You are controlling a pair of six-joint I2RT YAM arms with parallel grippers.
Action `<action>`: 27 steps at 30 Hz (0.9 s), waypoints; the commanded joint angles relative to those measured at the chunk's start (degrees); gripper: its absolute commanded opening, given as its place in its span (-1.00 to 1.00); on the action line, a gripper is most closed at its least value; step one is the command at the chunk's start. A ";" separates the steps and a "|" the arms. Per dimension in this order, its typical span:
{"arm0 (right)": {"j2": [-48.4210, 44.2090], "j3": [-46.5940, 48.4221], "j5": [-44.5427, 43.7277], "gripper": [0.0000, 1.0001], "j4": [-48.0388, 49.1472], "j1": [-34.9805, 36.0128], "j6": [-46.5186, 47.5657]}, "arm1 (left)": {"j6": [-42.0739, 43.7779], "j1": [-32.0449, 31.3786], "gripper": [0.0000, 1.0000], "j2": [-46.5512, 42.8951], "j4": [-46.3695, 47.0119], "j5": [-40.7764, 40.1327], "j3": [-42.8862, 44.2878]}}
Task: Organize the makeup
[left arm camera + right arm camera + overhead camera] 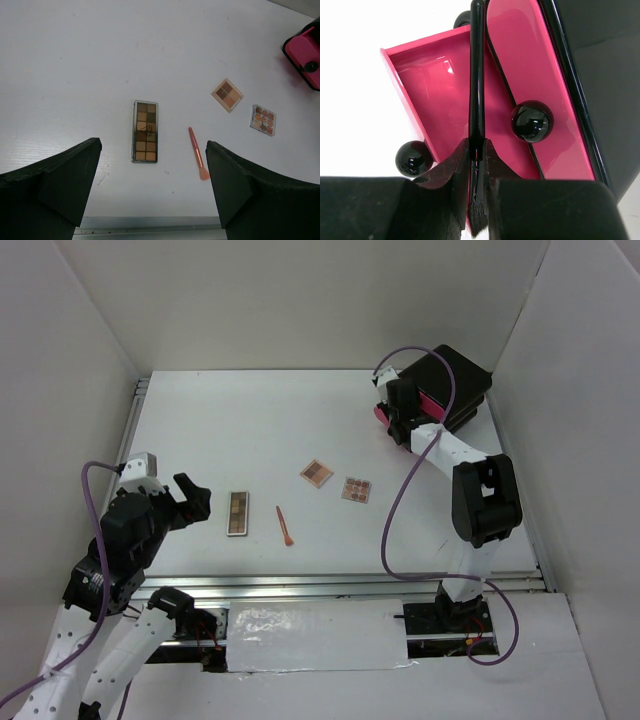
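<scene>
My right pincer (476,150) is clamped on the black brush (477,75), whose long axis runs straight out from the fingers, across the open pink drawer (425,85) just below it. My left pincer (195,495) stands apart, nearest to the long palette (145,131) on the bench (75,60).

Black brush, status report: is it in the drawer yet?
Right gripper shut on black brush at open pink drawer, not released. Left gripper open, empty. Long eyeshadow palette, two square palettes, orange brush on table. Nothing blocking.
</scene>
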State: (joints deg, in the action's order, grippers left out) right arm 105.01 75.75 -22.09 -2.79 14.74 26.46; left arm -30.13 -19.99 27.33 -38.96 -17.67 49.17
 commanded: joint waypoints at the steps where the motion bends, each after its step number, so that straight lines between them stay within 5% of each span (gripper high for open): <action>1: -1.74 0.28 -1.64 -1.00 0.33 -0.42 -2.28 | 0.77 -0.23 0.99 -0.44 2.13 0.53 0.05; 27: -0.07 4.32 -4.11 -1.00 -11.53 -0.42 -15.82 | 0.86 -0.23 0.99 -1.31 2.22 0.80 -0.04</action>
State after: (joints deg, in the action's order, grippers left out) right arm 105.08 77.14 -25.19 -11.38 14.74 13.26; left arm -30.11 -19.99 27.00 -38.96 -17.65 49.17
